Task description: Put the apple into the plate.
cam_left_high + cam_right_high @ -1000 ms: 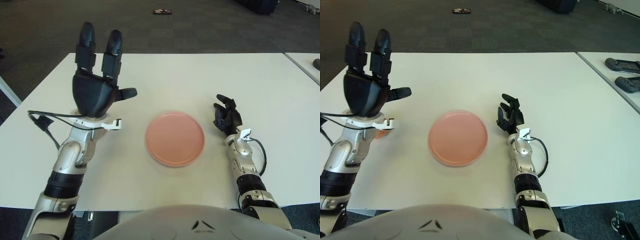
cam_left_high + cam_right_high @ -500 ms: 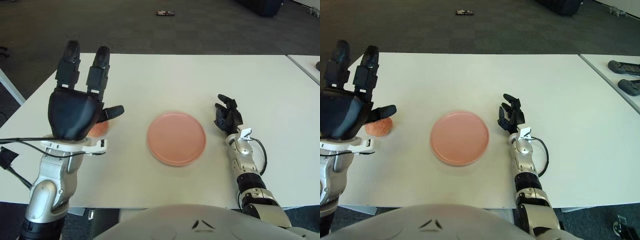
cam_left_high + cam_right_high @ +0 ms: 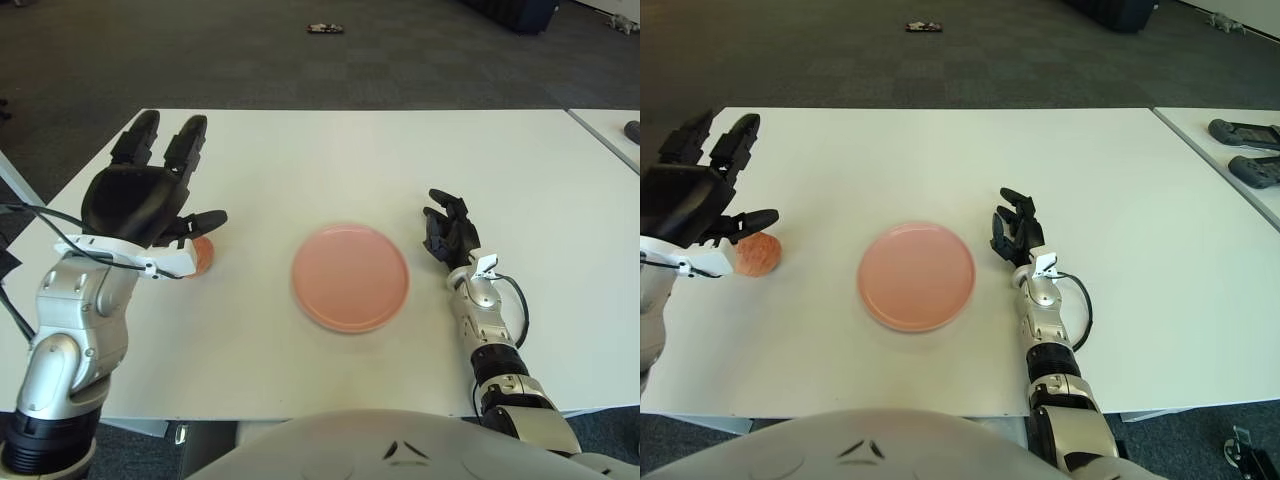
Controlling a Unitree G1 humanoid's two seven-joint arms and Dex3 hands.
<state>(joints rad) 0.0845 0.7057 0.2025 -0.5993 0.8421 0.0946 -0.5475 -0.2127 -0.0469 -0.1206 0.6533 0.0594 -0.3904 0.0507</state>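
On the left side of the table (image 3: 1160, 260), the left hand (image 3: 140, 200) now sits lower and further left than it did a second ago, when it stood raised and upright over the table with nothing of the fruit showing beneath it. Its fingers are spread and hold nothing; the two long ones point to the far side, and the thumb (image 3: 205, 222) sticks out to the right.

The apple (image 3: 758, 254) has come into view as the hand moved. It lies on the table at the left, just beside the palm and under the thumb. In the right eye view there seems to be a small gap between thumb and fruit; contact cannot be ruled out, but no finger is wrapped round it.

The pink plate (image 3: 350, 277) is in the middle of the table, empty, well apart from the apple and to its right; it has not shifted over the last second.

The right hand (image 3: 448, 232) shows just right of the plate, unmoved, fingers loosely curled, holding nothing.

Judgement: the hand has dropped toward grasp height, so this is the approach before pickup. Grasp, carry to the right and release all remain to be done. The palm looks set a little left of the apple, so it may need to shift right before closing.
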